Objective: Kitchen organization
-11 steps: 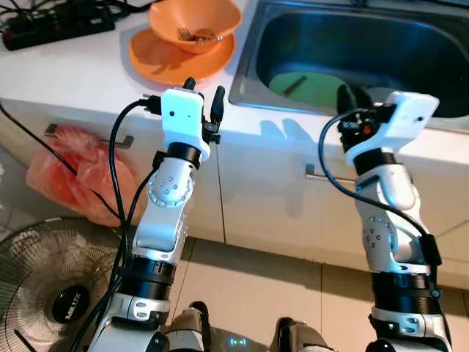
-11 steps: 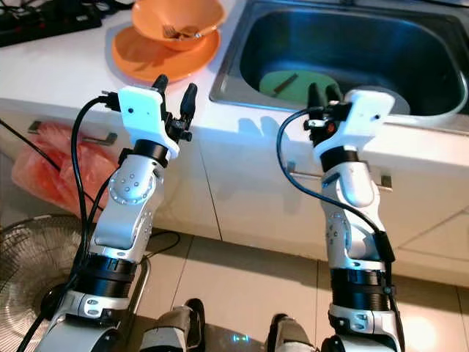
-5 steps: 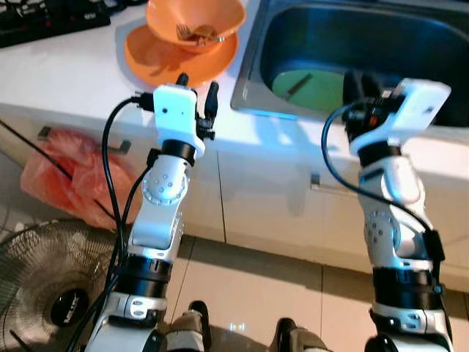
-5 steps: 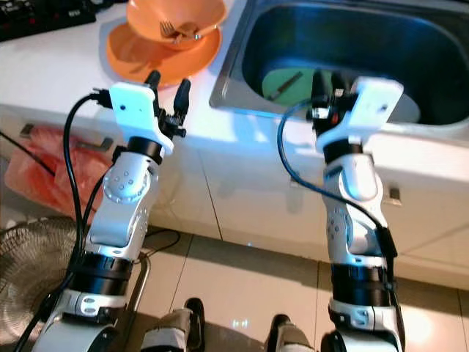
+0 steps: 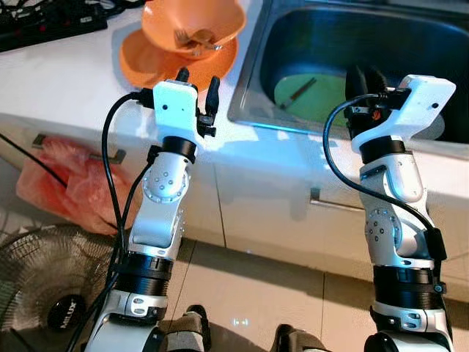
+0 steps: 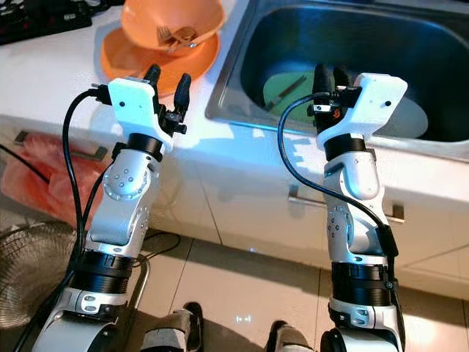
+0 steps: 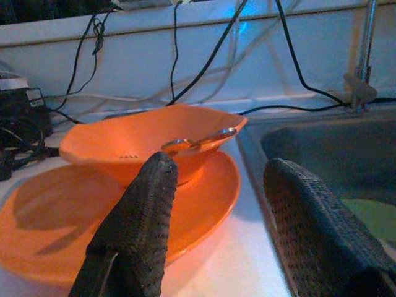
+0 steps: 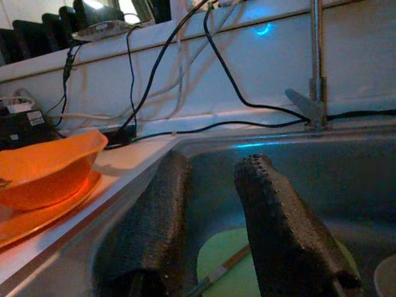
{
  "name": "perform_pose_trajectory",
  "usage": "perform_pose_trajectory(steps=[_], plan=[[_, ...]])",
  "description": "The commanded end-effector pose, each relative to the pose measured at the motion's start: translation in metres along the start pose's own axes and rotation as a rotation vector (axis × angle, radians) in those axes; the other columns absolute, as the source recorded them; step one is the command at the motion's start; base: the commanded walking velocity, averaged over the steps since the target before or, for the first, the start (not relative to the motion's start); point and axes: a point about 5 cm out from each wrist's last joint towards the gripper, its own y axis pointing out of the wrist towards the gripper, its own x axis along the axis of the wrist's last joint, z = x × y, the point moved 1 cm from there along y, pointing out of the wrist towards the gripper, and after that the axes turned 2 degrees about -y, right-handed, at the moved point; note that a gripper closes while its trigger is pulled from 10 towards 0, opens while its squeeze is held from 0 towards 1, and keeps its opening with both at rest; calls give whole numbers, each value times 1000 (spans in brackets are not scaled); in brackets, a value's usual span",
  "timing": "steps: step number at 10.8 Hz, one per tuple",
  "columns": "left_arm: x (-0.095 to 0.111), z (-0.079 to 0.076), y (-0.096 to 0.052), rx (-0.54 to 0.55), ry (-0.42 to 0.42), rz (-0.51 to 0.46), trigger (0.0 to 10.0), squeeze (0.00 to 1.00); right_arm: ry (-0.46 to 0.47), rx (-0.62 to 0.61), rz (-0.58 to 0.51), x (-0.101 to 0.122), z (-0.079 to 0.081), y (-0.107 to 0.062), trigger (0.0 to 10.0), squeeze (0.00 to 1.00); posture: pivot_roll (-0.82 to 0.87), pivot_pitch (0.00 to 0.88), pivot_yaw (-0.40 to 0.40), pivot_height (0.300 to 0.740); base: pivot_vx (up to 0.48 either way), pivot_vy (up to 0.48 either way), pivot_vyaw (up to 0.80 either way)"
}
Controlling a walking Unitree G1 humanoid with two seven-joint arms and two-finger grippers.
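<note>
Dishes split my 2 arms: the orange plastic bowl on its orange plate sits just ahead of my open, empty left gripper, while my right gripper, slightly parted and empty, hangs over the steel sink's green plate.

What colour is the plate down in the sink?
Light green plate, clearest in the left eye view.

Both arms have reached forward over the counter edge: the left gripper now sits just short of the orange plate, fingers apart. The right gripper has advanced over the sink rim, toward the green plate
</note>
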Motion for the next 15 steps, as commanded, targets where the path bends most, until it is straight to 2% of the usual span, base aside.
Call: perform_pose_trajectory(steps=[1, 10, 15], plan=[[6, 1, 0, 7, 4, -32, 10000, 0, -5, -4, -26, 6, 0, -1, 10000, 0, 87, 225, 25, 740, 364, 0, 0], [6, -1, 0, 0, 4, -33, 10000, 0, 3, -3, -8, 2, -1, -2, 10000, 0, 87, 225, 24, 740, 381, 0, 0], [8, -6, -1, -22, -10, -46, 10000, 0, 10, 3, -2, 0, 0, -3, 10000, 0, 84, 221, 24, 740, 0, 0, 0]])
